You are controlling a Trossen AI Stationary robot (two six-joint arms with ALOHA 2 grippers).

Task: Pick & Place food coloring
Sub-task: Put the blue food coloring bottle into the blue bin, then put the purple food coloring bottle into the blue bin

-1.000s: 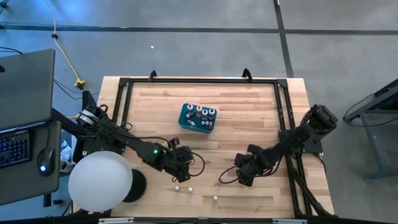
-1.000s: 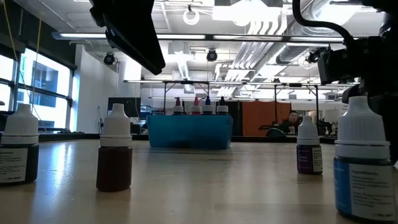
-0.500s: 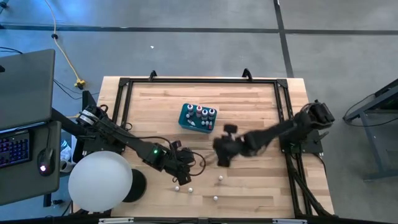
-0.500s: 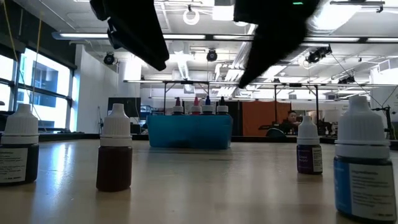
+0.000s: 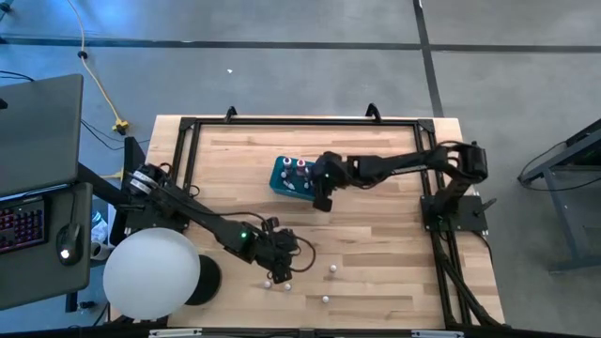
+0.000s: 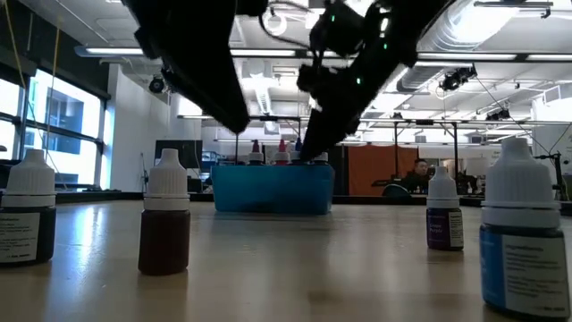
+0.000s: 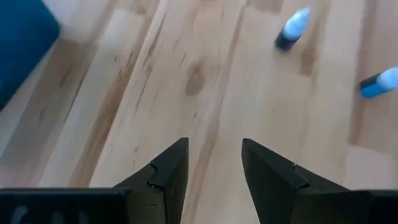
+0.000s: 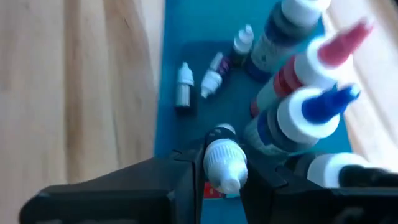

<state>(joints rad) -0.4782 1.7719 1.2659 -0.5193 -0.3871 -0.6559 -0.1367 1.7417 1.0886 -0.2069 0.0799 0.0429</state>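
The teal box (image 5: 293,176) stands mid-table with several white-capped food coloring bottles upright in it (image 8: 292,112) and some tiny ones lying on its floor (image 8: 183,84). My right gripper (image 5: 324,192) hovers over the box's right end, shut on a small white-capped bottle (image 8: 224,160). Several more small bottles stand upright on the wood near the front edge (image 5: 267,282) (image 5: 331,269) (image 5: 325,299). My left gripper (image 5: 282,259) is open and empty well above the wood beside them. Its wrist view shows two bottles ahead (image 7: 292,28) (image 7: 379,82). My right gripper pinches the small bottle between its two fingers, on the body just below the white cap (image 8: 213,188). The cap (image 8: 224,155) points back toward the wrist camera. The bottle is lifted clear, over the inside of the teal box (image 8: 186,37).
A black frame (image 5: 188,141) runs around the table top. A white round lamp (image 5: 150,272) stands at the near left corner. In the low view, bottles (image 6: 165,224) (image 6: 444,222) (image 6: 518,237) stand in front of the teal box (image 6: 273,188). Bare wood lies right of the box.
My right gripper has gone from the near right part of the table, up and toward the far left, to a spot over the teal box, carrying the small bottle. My left gripper has shifted a little toward the near edge.
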